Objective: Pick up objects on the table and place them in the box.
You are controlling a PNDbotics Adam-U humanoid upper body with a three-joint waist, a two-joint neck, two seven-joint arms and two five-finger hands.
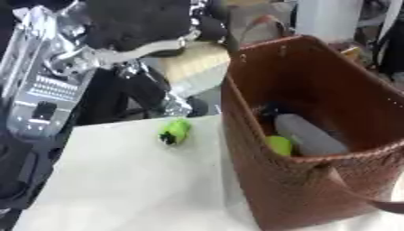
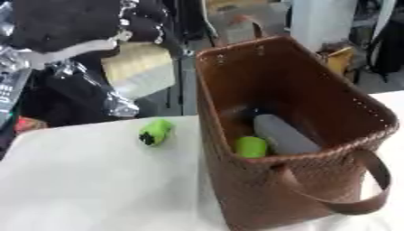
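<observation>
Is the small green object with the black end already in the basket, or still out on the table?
Out. The green object lies on the white table, left of the brown basket, apart from it.

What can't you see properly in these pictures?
- Brown basket: its near wall hides the lower part of the grey thing and the green thing inside, in both views.
- A dark thing behind them is too shadowed to name.
- Green thing on the table: too blurred to say what it is.
- Left hand: cut by the top edge, fingers unclear.
- Right hand: in no view.
</observation>
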